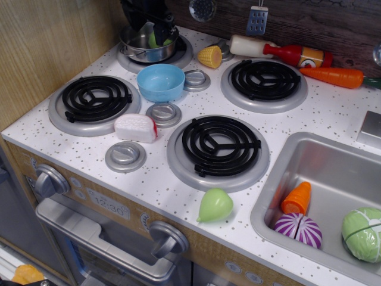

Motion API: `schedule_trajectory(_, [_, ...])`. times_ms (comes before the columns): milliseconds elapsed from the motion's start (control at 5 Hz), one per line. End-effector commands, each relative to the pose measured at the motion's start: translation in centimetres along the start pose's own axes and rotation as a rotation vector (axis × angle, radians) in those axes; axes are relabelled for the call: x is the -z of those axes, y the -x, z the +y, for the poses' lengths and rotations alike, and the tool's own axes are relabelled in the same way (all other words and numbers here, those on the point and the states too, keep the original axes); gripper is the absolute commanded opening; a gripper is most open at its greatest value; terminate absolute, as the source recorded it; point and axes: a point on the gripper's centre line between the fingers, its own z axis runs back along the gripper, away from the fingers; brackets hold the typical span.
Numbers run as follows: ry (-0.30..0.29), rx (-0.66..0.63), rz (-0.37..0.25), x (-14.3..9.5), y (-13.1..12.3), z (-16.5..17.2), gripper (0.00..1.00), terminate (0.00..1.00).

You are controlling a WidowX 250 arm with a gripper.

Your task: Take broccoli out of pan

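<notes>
The pan (138, 52), a small shiny steel pot, sits on the back left burner. The broccoli (153, 40) shows only as a small light yellow-green patch inside it, mostly hidden by my gripper. My black gripper (156, 33) reaches down from the top edge into the pan. Its fingers (168, 30) stand apart on either side of the broccoli. I see no firm grasp on it.
A light blue bowl (161, 82) stands just in front of the pan. A yellow corn piece (210, 56) lies to the pan's right. A white and red toy (136, 127) and a pale green pear-shaped toy (214, 205) lie nearer the front. The sink (280, 179) holds a cabbage (362, 233).
</notes>
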Motion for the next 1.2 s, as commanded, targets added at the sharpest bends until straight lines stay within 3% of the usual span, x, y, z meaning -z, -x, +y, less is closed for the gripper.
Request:
schedule_trajectory(0, [-0.039,0.049,-0.084,-1.4,-3.0,2.8,1.00,0.00])
schedule_trajectory(600, [0.029,0.065,-0.140,2.3,-2.8,2.3,1.00,0.00])
schedule_trajectory(800, [0.039,0.060,-0.135,3.2,-2.7,2.2,0.00,0.00])
schedule_trajectory(1000, [0.031,0.068,-0.127,2.9,-2.7,2.4,0.00,0.00])
